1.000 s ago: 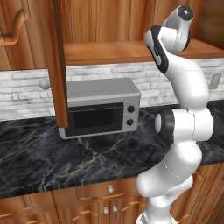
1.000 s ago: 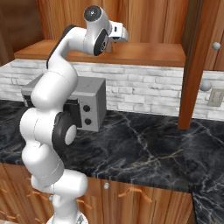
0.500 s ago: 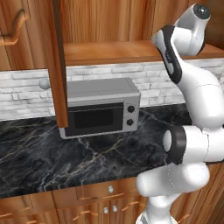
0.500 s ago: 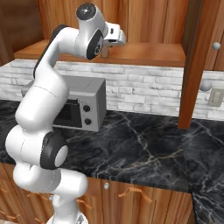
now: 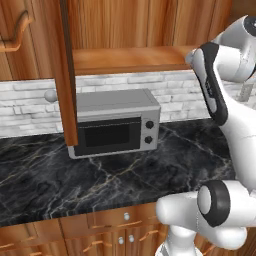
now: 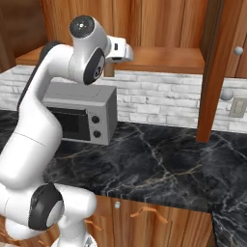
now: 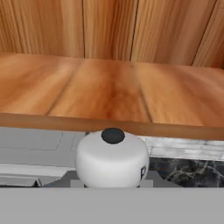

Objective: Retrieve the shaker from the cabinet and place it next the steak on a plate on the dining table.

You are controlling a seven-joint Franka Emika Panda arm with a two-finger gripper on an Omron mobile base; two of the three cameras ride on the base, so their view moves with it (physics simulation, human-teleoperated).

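The cabinet [image 6: 159, 29] stands open, its shelf [image 7: 109, 92] bare wood back to the far wall, with free room above the boards. The open door [image 5: 65, 75] hangs edge-on at the left, a second door [image 6: 217, 72] at the right, narrowing the way in. Below, the microwave [image 5: 112, 122] takes the far left of the tabletop [image 6: 159, 164]; the marble to its right lies free.

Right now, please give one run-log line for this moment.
gripper: shut on shaker | shaker: in front of cabinet shelf edge, over microwave | placing: not yet done
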